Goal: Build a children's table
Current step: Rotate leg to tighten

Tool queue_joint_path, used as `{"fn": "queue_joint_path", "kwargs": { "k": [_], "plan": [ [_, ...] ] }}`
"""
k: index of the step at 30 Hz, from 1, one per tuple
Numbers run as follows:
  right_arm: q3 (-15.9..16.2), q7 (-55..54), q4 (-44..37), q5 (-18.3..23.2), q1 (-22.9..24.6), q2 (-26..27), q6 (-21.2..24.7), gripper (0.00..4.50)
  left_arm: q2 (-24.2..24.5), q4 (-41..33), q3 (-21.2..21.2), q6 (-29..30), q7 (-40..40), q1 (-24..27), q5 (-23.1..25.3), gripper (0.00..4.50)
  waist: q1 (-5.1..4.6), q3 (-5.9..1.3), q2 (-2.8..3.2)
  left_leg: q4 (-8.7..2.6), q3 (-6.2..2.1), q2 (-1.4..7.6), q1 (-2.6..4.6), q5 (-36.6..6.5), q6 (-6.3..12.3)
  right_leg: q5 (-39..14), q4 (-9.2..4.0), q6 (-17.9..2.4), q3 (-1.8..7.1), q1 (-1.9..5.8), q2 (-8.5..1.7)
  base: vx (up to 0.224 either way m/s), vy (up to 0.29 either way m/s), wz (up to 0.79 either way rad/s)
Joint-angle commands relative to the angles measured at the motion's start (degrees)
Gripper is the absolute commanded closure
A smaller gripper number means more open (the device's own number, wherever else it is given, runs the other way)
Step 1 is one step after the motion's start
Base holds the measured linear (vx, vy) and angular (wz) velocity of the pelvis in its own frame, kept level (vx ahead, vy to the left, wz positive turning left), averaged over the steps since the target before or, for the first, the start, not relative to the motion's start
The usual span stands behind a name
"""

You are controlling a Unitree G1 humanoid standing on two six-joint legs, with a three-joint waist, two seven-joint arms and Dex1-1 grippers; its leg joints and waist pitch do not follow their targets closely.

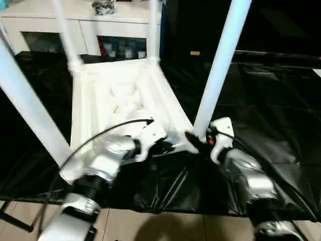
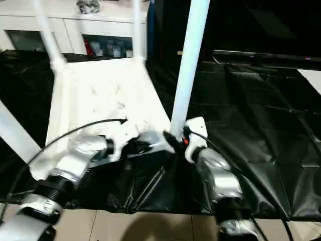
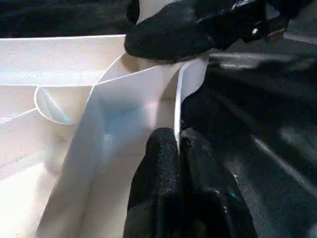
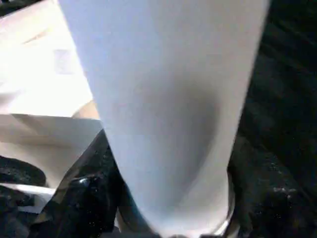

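The children's table lies upside down on the black sheet, ribbed underside up, with white legs standing in its corner sockets. My left gripper is shut on the thin rim at the near right corner, its fingers pinching the wall. My right gripper is closed around the base of the near right leg. In the right wrist view that leg stands between the black fingers. Another leg rises at the near left, and two thinner-looking ones stand at the far corners.
The big table's black sheet spreads out to the right of the work. A white cabinet with glass doors stands behind. The big table's front edge runs just under my forearms, with tiled floor below.
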Motion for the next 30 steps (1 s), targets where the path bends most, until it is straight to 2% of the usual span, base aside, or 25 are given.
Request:
{"fn": "queue_joint_path", "kwargs": {
  "k": [1,6,9,10,12,14,15,17,18,19,22,26,27,30],
  "plan": [
    [9.5,6.6,1.2,0.1,0.8,6.3,2.2,1.24,-6.5,-1.8,-3.9,-0.5,1.8,-0.8,-1.9,4.5,0.1,-2.39,-0.17,-4.16,-1.81,3.04,0.09,-18.2,1.96,-24.1,-5.68,-8.3,2.8,1.79,-4.19,0.0,0.0,0.0],
    [10.7,10.6,-2.0,-0.1,2.1,2.7,1.6,0.75,-4.6,-2.3,-2.9,-1.5,-0.3,-0.3,-2.6,4.5,0.21,-2.53,-0.08,-4.14,-1.73,3.14,0.07,-17.7,2.27,-21.8,-5.48,-9.0,2.86,1.91,-4.18,0.0,0.0,0.0],
    [10.9,16.3,-4.5,1.0,2.9,-0.9,1.9,0.75,-2.0,-3.0,-2.8,-2.3,-4.5,0.2,-3.4,4.5,0.3,-2.59,-0.09,-4.06,-1.59,3.15,-0.08,-16.3,2.93,-18.3,-5.14,-10.2,2.91,2.16,-4.14,0.0,0.0,0.0],
    [10.9,16.8,-4.7,1.1,2.9,-1.1,2.0,0.75,-1.8,-3.0,-2.8,-2.4,-4.8,0.3,-3.5,4.5,0.43,-2.71,-0.22,-3.91,-1.54,3.05,-0.16,-15.4,3.44,-17.1,-4.97,-10.5,2.84,2.46,-4.1,0.0,0.0,0.0],
    [11.2,21.0,-6.3,2.3,3.3,-3.4,2.6,0.75,-0.2,-3.0,-2.7,-3.0,-7.5,0.3,-4.0,4.5,0.48,-2.65,-0.18,-3.86,-1.41,3.08,-0.19,-14.6,4.21,-16.0,-4.91,-11.1,2.93,2.38,-4.15,0.0,0.0,0.0],
    [11.5,25.2,-7.8,3.5,3.5,-5.7,3.6,0.75,1.4,-2.8,-2.5,-3.9,-10.4,0.1,-4.8,4.5,0.67,-2.76,-0.25,-3.74,-1.44,3.08,-0.22,-13.4,4.87,-15.7,-4.85,-11.3,2.82,2.63,-4.17,0.0,0.0,0.0],
    [12.1,29.4,-9.5,4.5,3.8,-7.9,4.9,0.75,2.6,-2.7,-2.3,-4.3,-13.3,-0.1,-5.7,4.5,0.75,-2.75,-0.15,-3.72,-1.41,3.18,-0.18,-13.1,4.88,-15.2,-4.77,-11.5,2.86,2.52,-4.17,0.0,0.0,0.0],
    [12.3,30.7,-10.0,4.8,3.9,-8.6,5.3,0.75,3.0,-2.7,-2.3,-4.3,-14.2,-0.2,-6.0,4.5,1.06,-2.77,-0.01,-3.8,-1.41,3.38,-0.11,-12.5,5.05,-13.4,-4.5,-12.3,2.78,2.56,-4.09,0.0,0.0,0.0],
    [13.3,34.6,-11.3,5.3,4.2,-10.8,6.3,0.75,4.2,-2.3,-1.9,-4.5,-17.1,-0.5,-6.9,4.5,1.15,-2.75,-0.11,-3.77,-1.33,3.4,-0.06,-12.4,5.0,-13.1,-4.49,-12.4,2.78,2.52,-4.04,0.0,0.0,0.0],
    [13.8,36.1,-11.7,5.4,4.3,-11.7,6.4,0.75,4.7,-2.0,-1.8,-4.6,-18.2,-0.8,-7.2,4.5,1.52,-2.75,-0.07,-3.79,-1.33,3.45,-0.13,-12.1,5.02,-12.6,-4.28,-12.7,2.67,2.74,-3.97,0.0,0.0,0.0],
    [15.2,39.8,-12.7,5.1,4.7,-13.7,6.8,0.75,6.0,-1.2,-1.6,-4.7,-20.6,-1.3,-7.4,4.5,1.99,-2.63,-0.01,-3.82,-1.19,3.6,-0.06,-12.7,4.47,-13.3,-4.29,-12.8,2.7,2.54,-4.11,0.0,0.0,0.0],
    [17.0,44.2,-14.9,6.0,5.3,-15.7,8.6,0.75,7.5,0.3,-1.5,-5.1,-22.8,-2.1,-7.8,4.5,2.38,-2.65,-0.33,-3.78,-1.16,3.48,0.06,-13.2,4.05,-16.0,-4.48,-11.8,2.71,2.57,-4.15,0.0,0.0,0.0],
    [17.4,45.1,-15.5,6.3,5.4,-16.2,9.3,0.88,7.9,0.7,-1.4,-5.3,-23.8,-2.4,-8.0,4.5,2.55,-2.57,-0.28,-3.85,-1.23,3.53,-0.03,-13.1,3.93,-16.9,-4.54,-11.4,2.74,2.52,-4.26,0.0,0.0,0.0],
    [17.9,46.4,-16.2,6.9,5.4,-16.8,10.5,0.88,8.3,1.2,-1.3,-5.3,-24.8,-2.7,-8.3,4.5,2.72,-2.61,-0.46,-3.84,-1.24,3.56,0.02,-12.8,3.67,-17.3,-4.57,-11.1,2.75,2.5,-4.31,0.0,0.0,0.0]
  ]
}}
